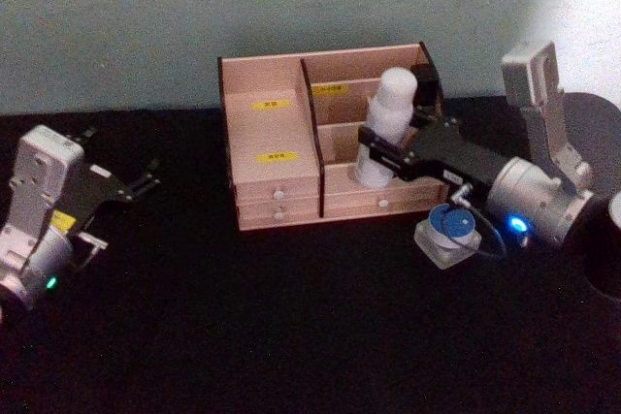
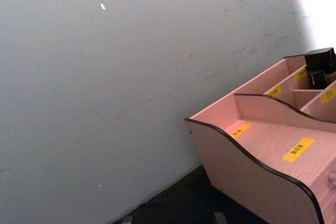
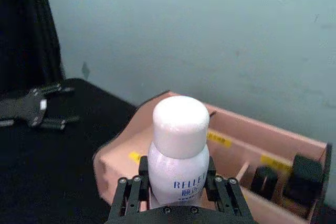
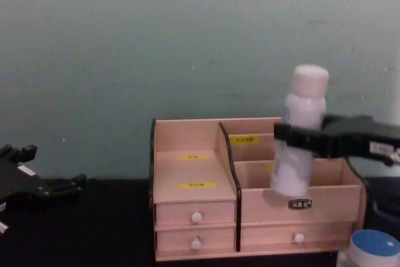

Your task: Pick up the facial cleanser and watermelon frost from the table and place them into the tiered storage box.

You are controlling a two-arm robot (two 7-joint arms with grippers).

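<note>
The facial cleanser (image 1: 388,123), a white bottle with a rounded cap, hangs slightly tilted over the right half of the tiered storage box (image 1: 277,176). My right gripper (image 1: 380,157) is shut on its body. The bottle's base is about level with the front right compartment's rim in the chest view (image 4: 301,136). The right wrist view shows the bottle (image 3: 178,150) between my black fingers (image 3: 131,195). The watermelon frost (image 1: 448,232), a small white container with a blue lid, stands on the table under my right forearm. My left gripper (image 1: 136,184) rests open at the far left.
The box (image 4: 194,204) has white-knobbed drawers and yellow labels. Small black items (image 1: 424,79) sit in its back right compartment. A pale wall stands close behind the box. The black table (image 1: 291,317) stretches in front. A dark round object (image 1: 606,239) sits at the right edge.
</note>
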